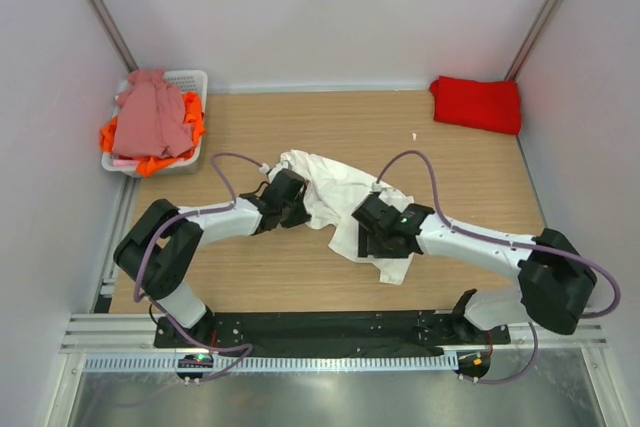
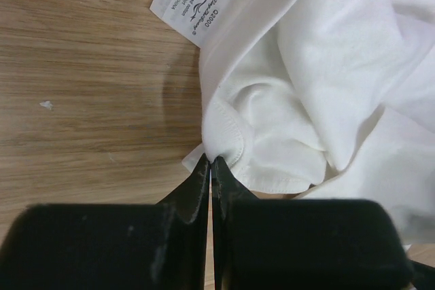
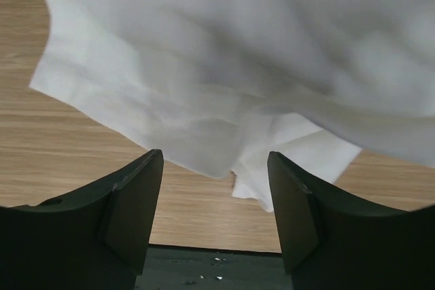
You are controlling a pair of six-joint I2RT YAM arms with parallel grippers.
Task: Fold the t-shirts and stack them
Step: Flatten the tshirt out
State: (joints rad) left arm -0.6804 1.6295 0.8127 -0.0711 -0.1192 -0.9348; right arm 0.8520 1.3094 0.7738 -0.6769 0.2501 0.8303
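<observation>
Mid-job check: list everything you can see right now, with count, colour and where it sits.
white t-shirt: 1, white, crumpled at the table's centre
size label: 1, white with dark print, at the white t-shirt's edge, lying on the wood
red t-shirt: 1, bright red, folded, far right corner
pink t-shirt: 1, dusty pink, heaped on top in the basket
orange t-shirt: at least 1, orange, under the pink one, spilling over the basket's rim
basket: 1, white slotted plastic, far left corner
table: 1, wood grain
left hand: 1, black, shut on the white t-shirt's hem, at its left side
right hand: 1, black, open, over the white t-shirt's right edge
</observation>
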